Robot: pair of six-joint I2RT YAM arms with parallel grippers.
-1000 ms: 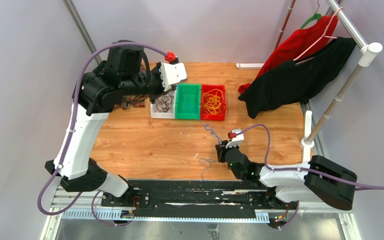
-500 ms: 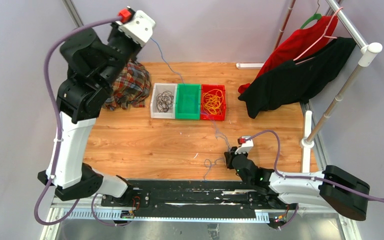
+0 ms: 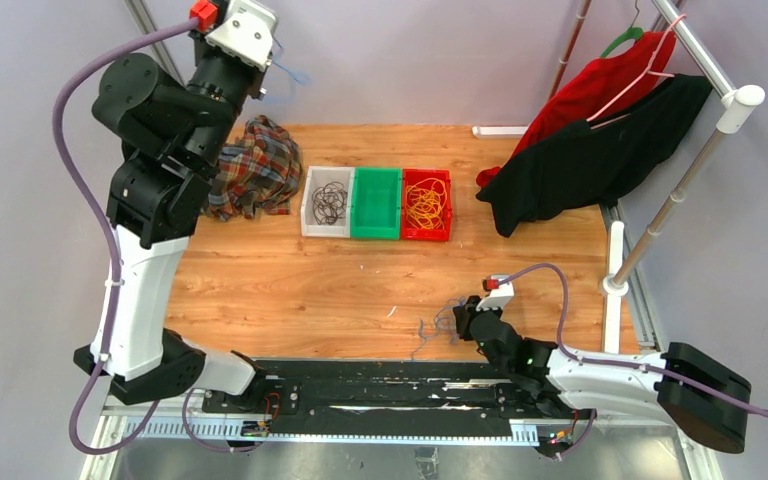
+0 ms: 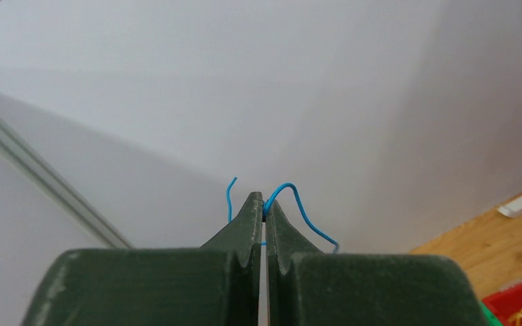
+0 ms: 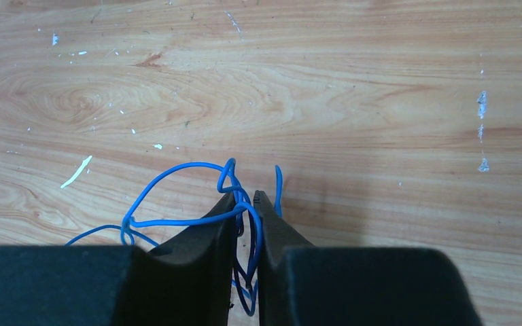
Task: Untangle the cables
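Fearing a slip, I see the left gripper (image 4: pixel 264 204) clamped on only a thin blue wire (image 4: pixel 284 185) tip; whether the right gripper (image 5: pixel 245 200) grips its blue tangle (image 5: pixel 183 221), I cannot tell.

bright even light in all our views, soft shadow on the table (image 5: pixel 380 81) beside the right gripper (image 5: pixel 245 197), wood grain crisp, left gripper (image 4: pixel 264 204) a bit soft up close, blue cable (image 5: pixel 183 164) sharp

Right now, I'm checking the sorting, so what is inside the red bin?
Yellow cables lie in a loose bunch inside the red bin. They cover most of its floor, so anything beneath them cannot be seen.
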